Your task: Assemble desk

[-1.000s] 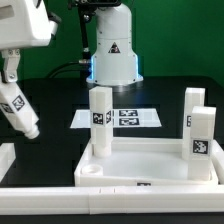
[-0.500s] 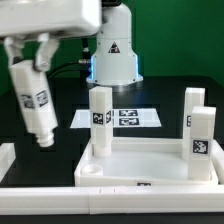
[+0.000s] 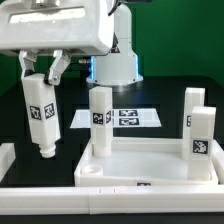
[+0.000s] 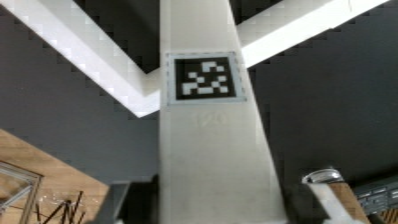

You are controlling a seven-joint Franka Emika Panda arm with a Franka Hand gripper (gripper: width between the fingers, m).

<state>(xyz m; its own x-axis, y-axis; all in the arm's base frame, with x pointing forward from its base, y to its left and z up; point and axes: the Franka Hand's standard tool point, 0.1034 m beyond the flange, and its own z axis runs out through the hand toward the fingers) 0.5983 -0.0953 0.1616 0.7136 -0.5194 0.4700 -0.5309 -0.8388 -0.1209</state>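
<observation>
The white desk tabletop (image 3: 145,160) lies flat with its rim up. Three white tagged legs stand on it: one at the far left corner (image 3: 99,120) and two on the exterior view's right (image 3: 193,108), (image 3: 201,140). My gripper (image 3: 42,72) is shut on a fourth white leg (image 3: 40,115). It holds the leg nearly upright above the table, just left of the tabletop's near left corner, lower end down. In the wrist view this leg (image 4: 214,130) fills the middle, and a corner of the white border rail shows behind it.
The marker board (image 3: 135,118) lies behind the tabletop. The robot base (image 3: 115,55) stands at the back. A long white border rail (image 3: 60,200) runs along the front and the exterior view's left side (image 3: 5,155).
My gripper has moved toward the exterior view's right with the leg. The leg has turned from tilted to nearly upright and now hangs close to the tabletop's left corner.
</observation>
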